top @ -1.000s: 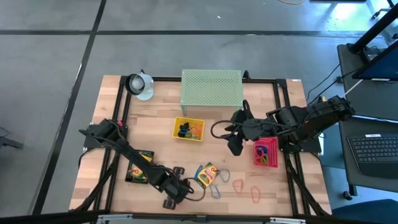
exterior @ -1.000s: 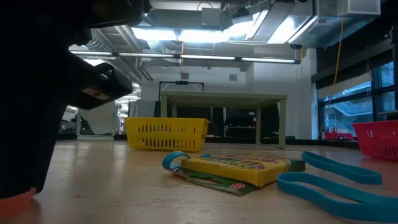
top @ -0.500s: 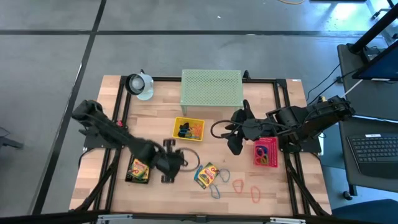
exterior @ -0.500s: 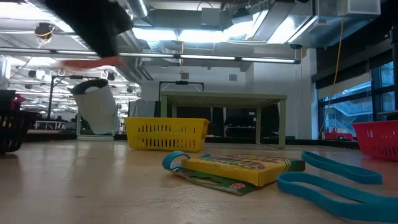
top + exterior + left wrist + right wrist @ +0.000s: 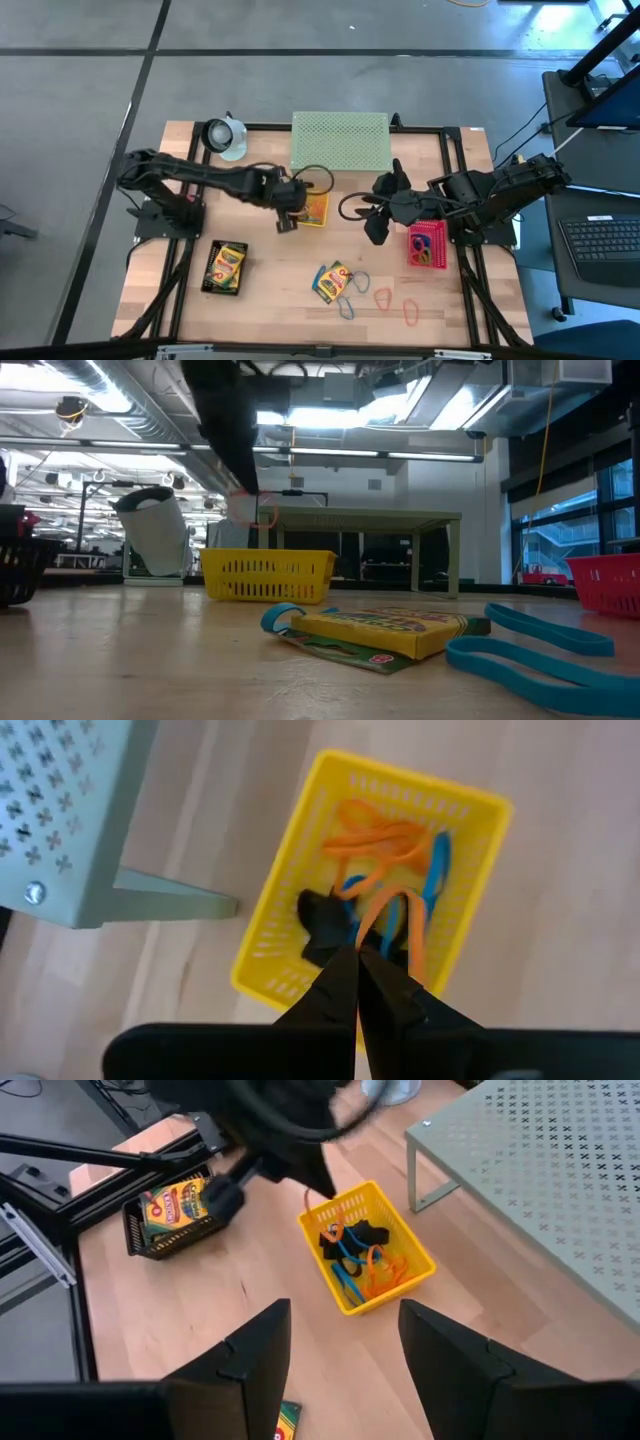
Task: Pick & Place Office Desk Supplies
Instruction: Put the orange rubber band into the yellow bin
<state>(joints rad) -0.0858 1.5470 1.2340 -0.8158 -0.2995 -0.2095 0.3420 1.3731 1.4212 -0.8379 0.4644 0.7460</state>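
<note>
Left gripper [image 5: 358, 957]: poised over the yellow mesh tray [image 5: 283, 920], fingers pinched together on a thin orange loop [image 5: 372, 912] that hangs from the tips above the tray.
Yellow mesh tray: directly beneath the left gripper; holds more orange loops [image 5: 375, 830], a blue loop [image 5: 437, 870] and small black clips [image 5: 322, 915].
Pale green perforated metal shelf [image 5: 340, 140]: just beyond the left gripper, on the far side of the tray.
Right gripper [image 5: 372, 222]: hovers over bare wood, jaws spread wide, nothing between them; the yellow tray lies ahead of it, the left gripper beyond that.
Pink mesh tray [image 5: 427, 245]: just beside the right gripper, on its outer side, with loops inside.
Black mesh tray [image 5: 225, 268]: well apart from the left gripper, toward the near table edge; a yellow-green crayon box [image 5: 226, 265] lies in it.
Second crayon box [image 5: 330, 281]: flat on the wooden table [image 5: 260, 310], near the front edge, between the two grippers but well short of both.
Loose loops: blue ones [image 5: 354, 289] touch that box; red ones [image 5: 396, 303] lie beside them.
</note>
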